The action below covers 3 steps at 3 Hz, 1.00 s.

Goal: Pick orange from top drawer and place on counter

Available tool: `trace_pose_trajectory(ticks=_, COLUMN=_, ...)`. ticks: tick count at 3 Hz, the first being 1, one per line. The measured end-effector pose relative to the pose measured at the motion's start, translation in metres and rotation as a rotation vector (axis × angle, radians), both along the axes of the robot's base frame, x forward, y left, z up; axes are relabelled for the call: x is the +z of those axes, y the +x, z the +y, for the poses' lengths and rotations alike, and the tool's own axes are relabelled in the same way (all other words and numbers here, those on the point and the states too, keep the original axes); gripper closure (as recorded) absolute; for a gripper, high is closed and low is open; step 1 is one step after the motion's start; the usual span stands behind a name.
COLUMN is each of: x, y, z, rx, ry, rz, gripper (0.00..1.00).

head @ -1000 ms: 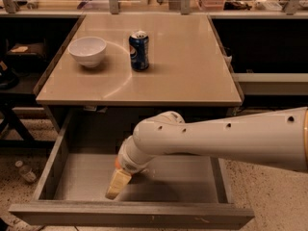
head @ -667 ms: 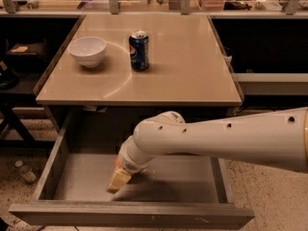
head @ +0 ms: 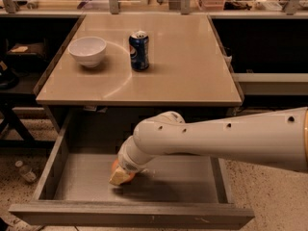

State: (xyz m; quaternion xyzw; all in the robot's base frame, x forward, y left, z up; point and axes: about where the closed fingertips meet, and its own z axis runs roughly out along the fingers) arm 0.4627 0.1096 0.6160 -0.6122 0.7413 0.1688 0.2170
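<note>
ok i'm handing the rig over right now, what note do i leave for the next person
Gripper: low inside the open drawer, right against the orange; hold not confirmed.
Orange: in the drawer, left of middle, mostly hidden by the gripper.
Counter: holds a bowl and a can, the bowl at the left, the can near the middle.
Done: drawer open, gripper at the orange.
Left: lift it out, set it on the counter.
</note>
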Motion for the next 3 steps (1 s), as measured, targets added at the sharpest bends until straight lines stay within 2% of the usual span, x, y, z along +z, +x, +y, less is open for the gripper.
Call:
trace_pose_trajectory(ticks=1, x=0.007, y=-0.003, z=-0.004, rx=-0.007, ry=0.013, rz=0.009, gripper=0.88)
trace_pose_trajectory(ticks=2, x=0.047, y=0.003, z=-0.032, rx=-0.071, ry=0.03, rz=-0.003, gripper=1.0)
trace_pose_trajectory(ticks=3, x=0.106, y=0.016, z=-0.082, rx=-0.17, ry=0.006, rz=-0.035, gripper=1.0)
